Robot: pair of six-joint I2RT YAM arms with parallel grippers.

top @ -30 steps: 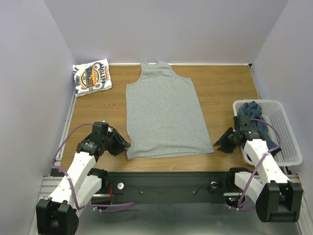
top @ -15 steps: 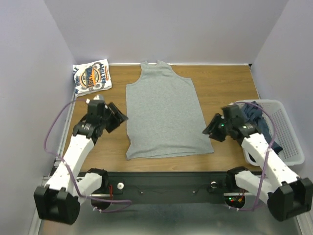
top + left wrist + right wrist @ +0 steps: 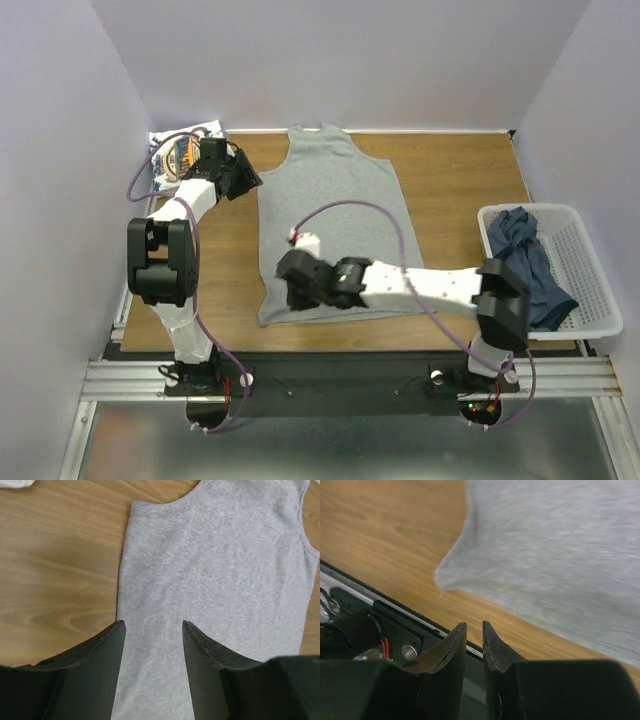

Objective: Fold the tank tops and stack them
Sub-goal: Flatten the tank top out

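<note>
We see one light grey tank top (image 3: pixel 335 235) lying flat in the middle of the wood-grain surface (image 3: pixel 460 180). Its long axis runs up and down the overhead frame, with the neck and straps toward the top and the hem toward the bottom. One white printed tank top (image 3: pixel 172 152) sits folded in the upper left corner, partly hidden by the left arm. Dark slate-blue tank tops (image 3: pixel 525 250) are heaped in the one white mesh basket (image 3: pixel 592 275) at the right edge; we cannot count them.

The left tool (image 3: pixel 152 626) is released, its jaws spread wide over the grey top's left side below the armhole, gripping nothing. The right tool (image 3: pixel 473 626) hangs over the grey top's lower left corner. Its jaws are all but clenched, with only a thin slit between them and no cloth in it.

Pale lavender walls (image 3: pixel 340 60) close the surface in on the left, top and right of the frame, and a black rail (image 3: pixel 340 372) runs along the bottom.
</note>
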